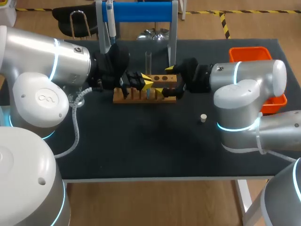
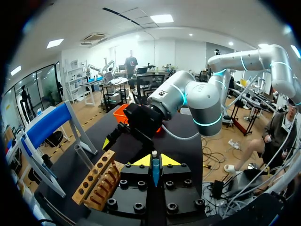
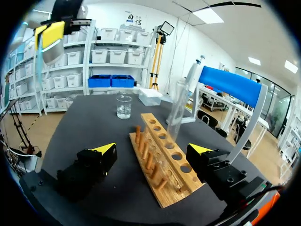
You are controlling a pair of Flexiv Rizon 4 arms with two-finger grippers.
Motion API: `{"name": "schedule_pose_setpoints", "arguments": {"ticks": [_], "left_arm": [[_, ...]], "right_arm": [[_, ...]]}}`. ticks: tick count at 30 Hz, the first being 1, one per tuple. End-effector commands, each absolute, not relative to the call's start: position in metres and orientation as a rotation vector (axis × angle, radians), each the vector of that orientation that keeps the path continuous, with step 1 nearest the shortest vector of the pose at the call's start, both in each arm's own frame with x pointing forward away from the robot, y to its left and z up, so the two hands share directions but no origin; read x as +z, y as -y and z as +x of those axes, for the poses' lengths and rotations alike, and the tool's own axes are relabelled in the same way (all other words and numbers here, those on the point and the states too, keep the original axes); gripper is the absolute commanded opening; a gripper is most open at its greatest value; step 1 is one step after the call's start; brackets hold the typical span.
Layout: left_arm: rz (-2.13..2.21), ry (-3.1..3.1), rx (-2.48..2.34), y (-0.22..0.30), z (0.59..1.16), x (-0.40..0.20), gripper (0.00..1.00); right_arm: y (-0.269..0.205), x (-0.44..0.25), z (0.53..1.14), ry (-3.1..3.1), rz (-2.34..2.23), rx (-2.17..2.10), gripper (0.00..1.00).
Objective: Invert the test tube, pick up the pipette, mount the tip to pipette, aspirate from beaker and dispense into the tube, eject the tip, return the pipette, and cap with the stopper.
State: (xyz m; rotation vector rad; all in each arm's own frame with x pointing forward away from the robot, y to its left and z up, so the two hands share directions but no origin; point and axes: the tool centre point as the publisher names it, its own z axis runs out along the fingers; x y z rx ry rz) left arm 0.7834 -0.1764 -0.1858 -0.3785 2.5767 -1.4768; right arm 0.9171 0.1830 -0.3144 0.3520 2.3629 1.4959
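The left gripper (image 2: 155,160) was clamped on a thin bluish piece, judged to be the pipette tip (image 2: 154,173), raised above and beside the wooden rack (image 1: 123,97). The right gripper (image 3: 151,149) stood wide apart, straddling the rack's end. The tip was probably light and smooth, so a gentle mid-length grip was advisable.

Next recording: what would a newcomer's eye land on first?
At the wooden rack mid-table, the left end effector pinches a slim pipette tip between its yellow tips. Facing it, the right end effector stands open astride the rack. Behind them, at the table's far edge, rises the blue pipette stand.
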Motion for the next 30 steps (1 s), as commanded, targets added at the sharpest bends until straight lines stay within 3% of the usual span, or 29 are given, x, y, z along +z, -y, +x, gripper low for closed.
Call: {"name": "schedule_pose_setpoints", "arguments": {"ticks": [1,30], "left_arm": [[-0.378,-2.581,-1.476,0.176,0.783,-0.185,0.0],[-0.378,-2.581,-1.476,0.176,0.783,-0.185,0.0]], "right_arm": [[-0.142,-0.287,0.896,-2.341,0.26,1.676,1.0],[-0.159,-0.232,0.809,-2.317,-0.019,2.154,1.0]]}}
